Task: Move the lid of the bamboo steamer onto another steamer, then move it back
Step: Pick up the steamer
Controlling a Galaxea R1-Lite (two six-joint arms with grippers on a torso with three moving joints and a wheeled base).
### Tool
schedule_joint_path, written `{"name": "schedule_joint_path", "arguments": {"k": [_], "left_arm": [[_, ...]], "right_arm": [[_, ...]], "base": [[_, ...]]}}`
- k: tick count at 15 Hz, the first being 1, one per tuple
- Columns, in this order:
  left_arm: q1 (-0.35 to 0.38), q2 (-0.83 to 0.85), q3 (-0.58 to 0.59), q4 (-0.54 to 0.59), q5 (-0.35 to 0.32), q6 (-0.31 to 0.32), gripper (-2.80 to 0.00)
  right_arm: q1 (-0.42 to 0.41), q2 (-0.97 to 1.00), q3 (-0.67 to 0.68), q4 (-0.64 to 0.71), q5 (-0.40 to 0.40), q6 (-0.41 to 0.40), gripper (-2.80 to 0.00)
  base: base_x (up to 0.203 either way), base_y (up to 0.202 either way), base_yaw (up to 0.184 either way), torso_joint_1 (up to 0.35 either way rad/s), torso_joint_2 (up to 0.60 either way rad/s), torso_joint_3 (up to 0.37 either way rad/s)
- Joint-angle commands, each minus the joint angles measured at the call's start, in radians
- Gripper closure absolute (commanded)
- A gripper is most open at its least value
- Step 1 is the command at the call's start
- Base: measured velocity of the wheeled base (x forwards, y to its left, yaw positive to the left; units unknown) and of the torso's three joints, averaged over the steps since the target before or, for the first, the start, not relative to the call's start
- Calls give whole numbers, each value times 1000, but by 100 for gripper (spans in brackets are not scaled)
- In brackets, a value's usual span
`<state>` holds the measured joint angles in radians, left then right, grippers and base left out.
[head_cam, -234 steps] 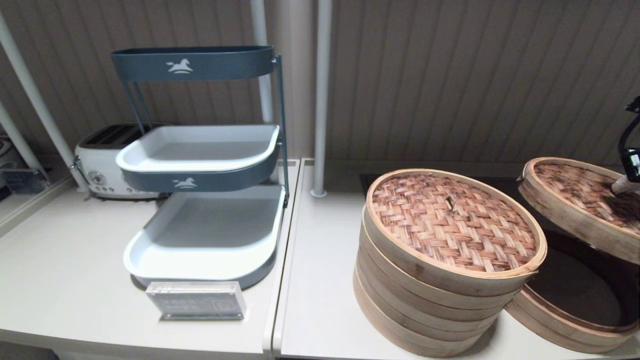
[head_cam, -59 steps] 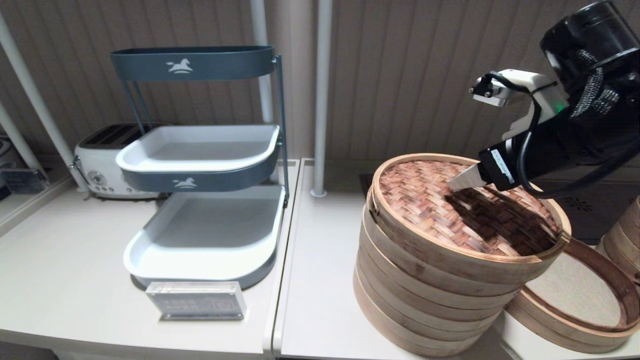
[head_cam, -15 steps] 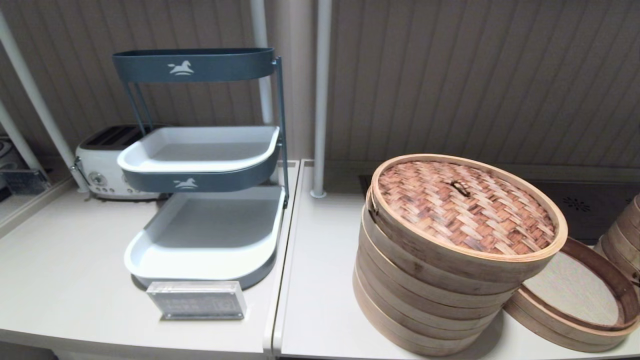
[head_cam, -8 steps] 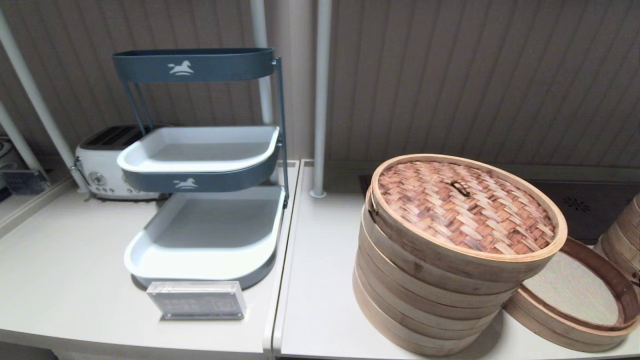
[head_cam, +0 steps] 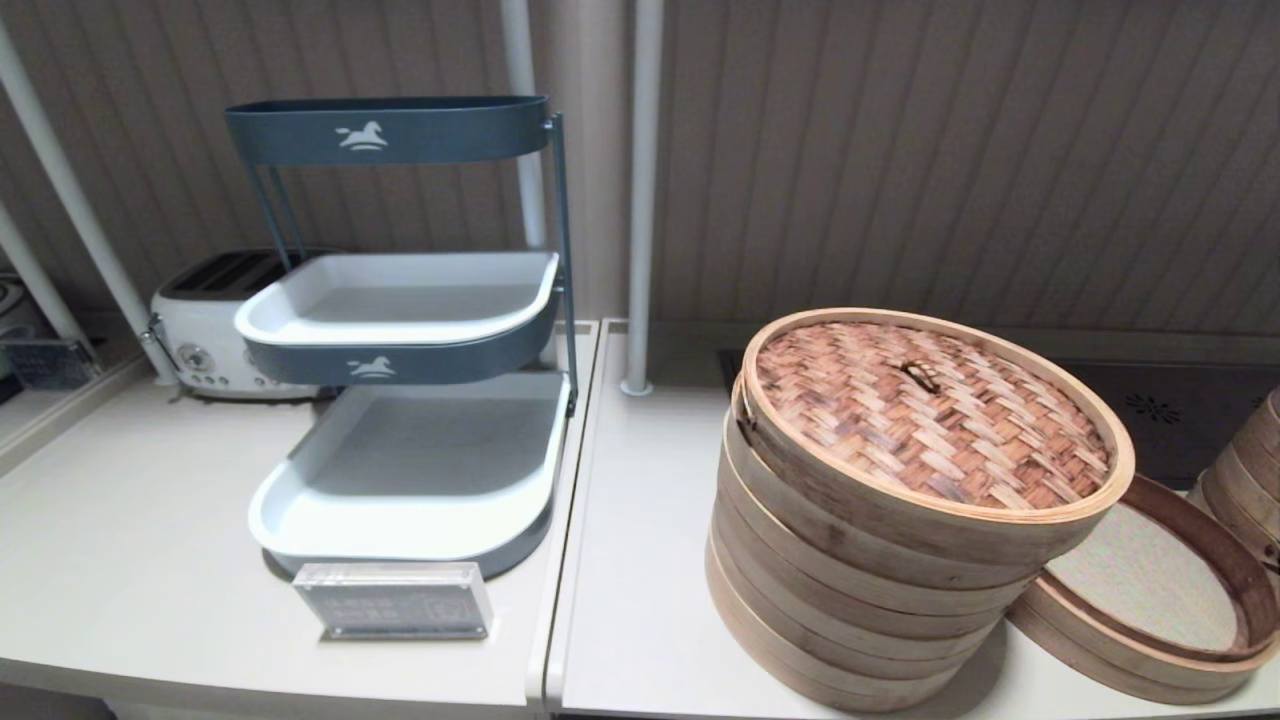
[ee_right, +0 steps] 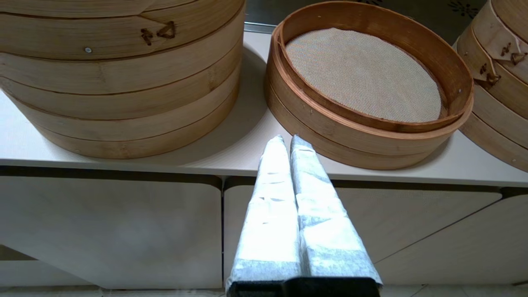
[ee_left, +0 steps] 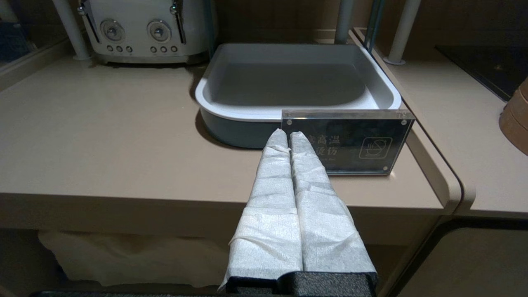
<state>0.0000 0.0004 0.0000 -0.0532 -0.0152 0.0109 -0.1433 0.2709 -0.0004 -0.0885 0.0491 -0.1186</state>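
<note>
Right gripper (ee_right: 284, 142), fingers pressed together and empty, in front of the counter edge; bamboo steamer lid (head_cam: 930, 415) at frame right atop the tall steamer stack (head_cam: 850, 610), return to the low steamer (head_cam: 1150, 600) apparently pending.

The right gripper (ee_right: 285, 141), fingers (ee_right: 273, 173) pressed together, hangs before the low steamer (ee_right: 367, 82).

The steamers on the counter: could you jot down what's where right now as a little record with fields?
Lid: bamboo steamer lid sits on top of the tall stack
Tall stack: pale bamboo tiers, right half of the counter
Low steamer: open, pale liner showing, no lid, right of the stack
Left gripper: shut, empty, in front of the counter by the clear sign
Right gripper: shut, empty, in front of the counter edge
</note>
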Motion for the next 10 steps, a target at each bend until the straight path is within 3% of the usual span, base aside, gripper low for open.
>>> {"name": "schedule_joint_path", "arguments": {"k": [1,7,10], "left_arm": [[0,0,28,0,0,0,0],[0,0,28,0,0,0,0],[0,0,28,0,0,0,0]], "right_arm": [[7,2,23,7,0,2,0],[18,0,23,61,-6,-8,0],[155,-44,23,61,-6,1,0]], "base": [[0,0,0,0,0,0],[0,0,0,0,0,0],[0,0,0,0,0,0]]}}
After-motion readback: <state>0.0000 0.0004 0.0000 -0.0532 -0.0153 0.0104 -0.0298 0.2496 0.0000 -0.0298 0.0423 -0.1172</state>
